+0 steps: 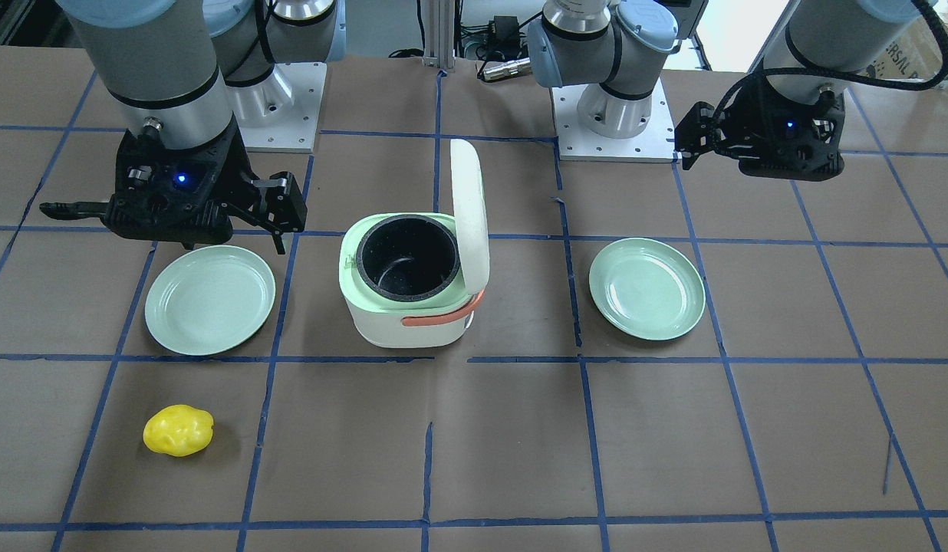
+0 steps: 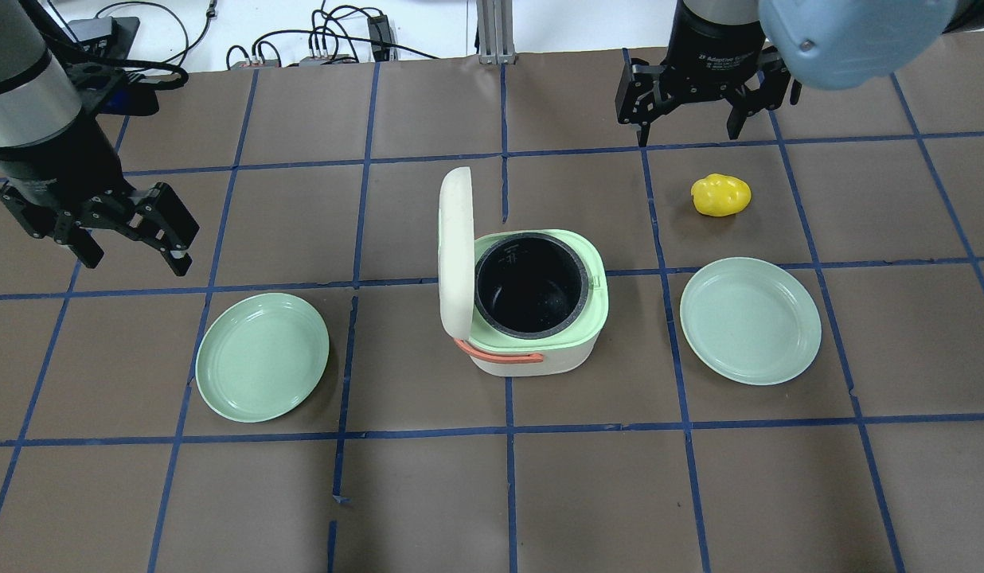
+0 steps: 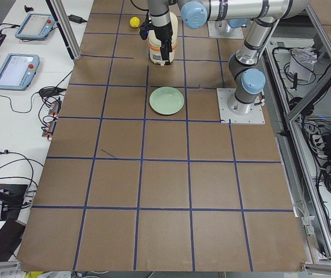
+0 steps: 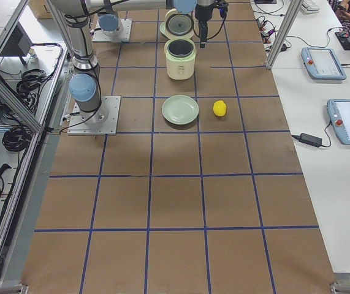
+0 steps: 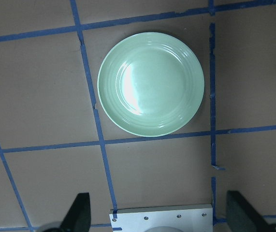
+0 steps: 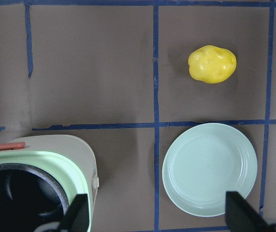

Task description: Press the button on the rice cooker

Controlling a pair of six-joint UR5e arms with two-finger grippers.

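Observation:
The rice cooker [image 2: 532, 358] is white with a mint-green rim and a coral handle, and stands mid-table. Its lid [image 2: 456, 251] stands open and upright, showing the black inner pot [image 2: 530, 285]. It also shows in the front view [image 1: 409, 326] and at the lower left of the right wrist view [image 6: 79, 164]. My left gripper [image 2: 134, 255] is open and empty, off to the cooker's left, above the table. My right gripper [image 2: 687, 131] is open and empty, high over the table to the cooker's right. Neither touches the cooker.
A mint-green plate [image 2: 261, 358] lies left of the cooker, below my left gripper's camera [image 5: 151, 84]. A second plate [image 2: 751, 318] lies to the right. A yellow potato-like thing [image 2: 721, 195] lies beyond it. Blue tape lines grid the brown table.

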